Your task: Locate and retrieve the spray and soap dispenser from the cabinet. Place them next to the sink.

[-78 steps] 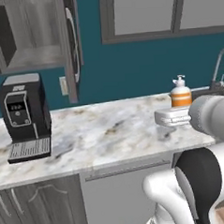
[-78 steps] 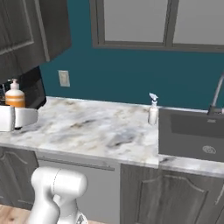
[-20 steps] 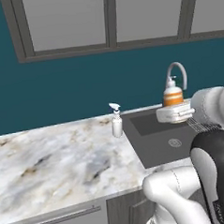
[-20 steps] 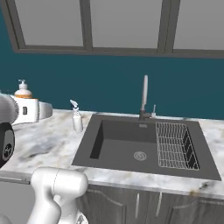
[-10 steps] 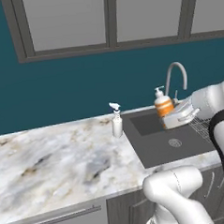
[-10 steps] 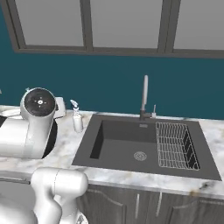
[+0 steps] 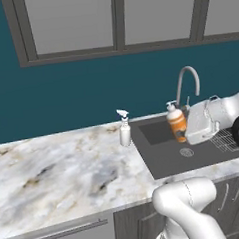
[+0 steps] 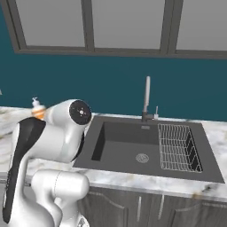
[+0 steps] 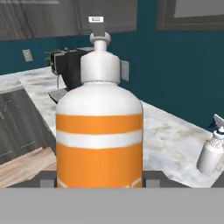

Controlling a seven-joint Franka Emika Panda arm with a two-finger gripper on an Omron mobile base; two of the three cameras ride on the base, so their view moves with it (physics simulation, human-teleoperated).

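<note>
My gripper (image 7: 184, 131) is shut on the soap dispenser (image 7: 176, 119), an orange bottle with a white top and pump. It hangs slightly tilted above the left part of the sink (image 7: 166, 158). In the hand view the soap dispenser (image 9: 99, 127) stands upright between the two dark fingertips (image 9: 48, 178). The white spray (image 7: 124, 129) stands on the counter just left of the sink's rim, and the spray (image 9: 211, 151) also appears at the right of the hand view. In the right base view my arm hides most of the soap dispenser (image 8: 37, 109). The grey cabinet (image 9: 39, 19) shows far behind.
A curved silver faucet (image 7: 186, 85) rises behind the basin, and a wire rack (image 8: 177, 147) fills its right side. The marble counter (image 7: 54, 170) stretches left of the sink. A black coffee machine (image 9: 70, 65) sits on the counter in the distance. Windows line the teal wall.
The arm has carried the soap dispenser slightly lower. In the right base view the arm has swung in front of the spray.
</note>
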